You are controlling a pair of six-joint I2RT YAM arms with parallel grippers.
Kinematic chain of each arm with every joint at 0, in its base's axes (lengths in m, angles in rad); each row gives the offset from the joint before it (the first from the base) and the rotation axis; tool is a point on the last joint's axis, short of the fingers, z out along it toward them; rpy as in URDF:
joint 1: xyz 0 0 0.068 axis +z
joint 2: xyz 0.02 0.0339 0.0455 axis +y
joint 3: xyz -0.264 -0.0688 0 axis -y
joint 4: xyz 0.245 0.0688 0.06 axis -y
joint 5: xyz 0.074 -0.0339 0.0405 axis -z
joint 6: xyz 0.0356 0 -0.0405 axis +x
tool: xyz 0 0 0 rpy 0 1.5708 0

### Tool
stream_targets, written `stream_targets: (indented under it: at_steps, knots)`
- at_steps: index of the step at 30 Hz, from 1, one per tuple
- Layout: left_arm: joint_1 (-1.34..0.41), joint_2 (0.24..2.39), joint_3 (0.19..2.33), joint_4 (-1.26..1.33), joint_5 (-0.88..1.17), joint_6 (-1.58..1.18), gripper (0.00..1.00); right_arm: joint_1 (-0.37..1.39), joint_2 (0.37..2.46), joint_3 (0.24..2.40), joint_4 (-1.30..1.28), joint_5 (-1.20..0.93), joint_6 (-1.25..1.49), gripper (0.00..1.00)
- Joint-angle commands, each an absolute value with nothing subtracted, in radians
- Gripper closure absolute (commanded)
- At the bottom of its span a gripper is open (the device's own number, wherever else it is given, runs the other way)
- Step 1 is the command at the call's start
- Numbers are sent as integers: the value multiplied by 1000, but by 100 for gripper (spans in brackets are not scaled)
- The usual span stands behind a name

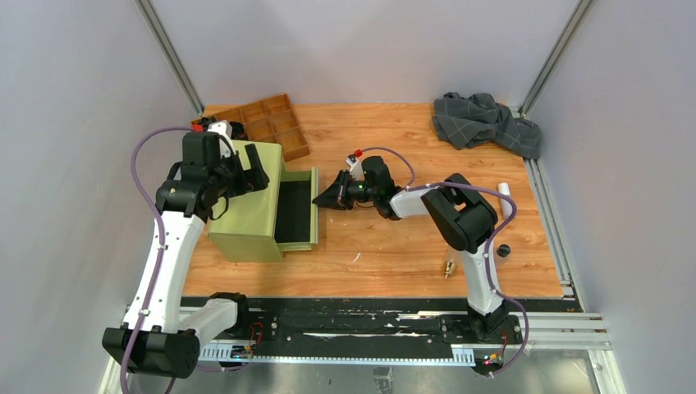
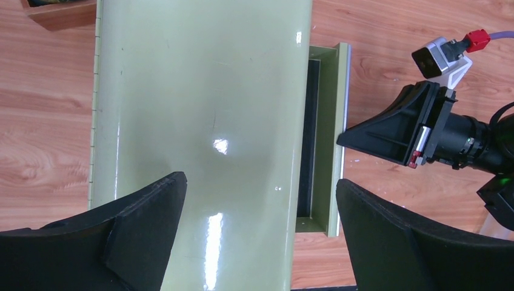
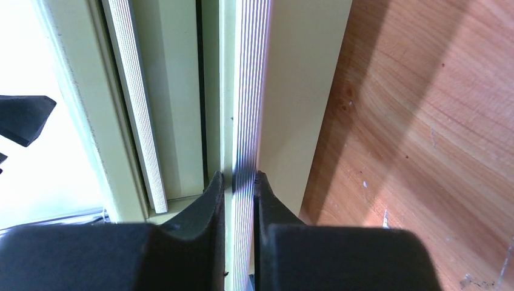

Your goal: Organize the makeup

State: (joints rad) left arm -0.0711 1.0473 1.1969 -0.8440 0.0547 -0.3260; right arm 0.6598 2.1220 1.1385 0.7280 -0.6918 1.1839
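Note:
A green cabinet (image 1: pixel 244 209) stands on the left of the table with its drawer (image 1: pixel 297 209) pulled out to the right. My right gripper (image 1: pixel 322 199) is shut on the drawer's front panel (image 3: pixel 248 91), which is pinched thin between the two fingers (image 3: pixel 240 182). My left gripper (image 1: pixel 246 168) hangs open over the cabinet's top (image 2: pixel 200 109), holding nothing. Of the makeup, a white tube (image 1: pixel 504 190), a small round black item (image 1: pixel 503 250) and a tiny pale item (image 1: pixel 449 268) lie on the right side of the table. The drawer's inside looks dark.
A wooden compartment tray (image 1: pixel 275 123) sits behind the cabinet, with a few small items (image 1: pixel 215 127) at its left end. A grey checked cloth (image 1: pixel 486 121) is bunched at the back right. White walls and metal posts close in the table.

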Motion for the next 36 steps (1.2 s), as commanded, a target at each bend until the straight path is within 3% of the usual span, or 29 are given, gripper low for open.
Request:
stream_targets:
  at_steps: [1, 3, 4, 6, 8, 13, 18, 22, 28, 36]
  knots:
    - [-86, 1044, 1232, -852, 36, -328, 2, 647, 2110, 1123, 698, -666, 1107, 87]
    - [-87, 1041, 1246, -864, 22, -325, 2, 645, 2090, 1110, 661, -652, 1087, 64]
    - [-89, 1040, 1255, -871, 18, -323, 2, 642, 2074, 1102, 638, -643, 1069, 58]
    - [-94, 1036, 1275, -882, 6, -323, 2, 632, 2028, 1082, 560, -616, 1021, 48]
    - [-108, 1031, 1303, -895, -10, -325, 2, 615, 1956, 1058, 464, -580, 956, 43]
    - [-239, 1043, 1395, -942, -144, -337, 2, 535, 1680, 1041, 84, -422, 692, 42]
    - [-403, 1093, 1457, -942, -271, -371, 2, 408, 1409, 1039, -383, -70, 453, 43]
    - [-591, 1186, 1505, -938, -359, -404, 2, 282, 1214, 984, -585, 137, 366, 42]
    - [-808, 1351, 1574, -925, -419, -435, 2, 157, 999, 865, -756, 166, 428, 42]
    - [-856, 1399, 1548, -857, -385, -450, 2, 152, 986, 711, -808, 98, 530, 42]
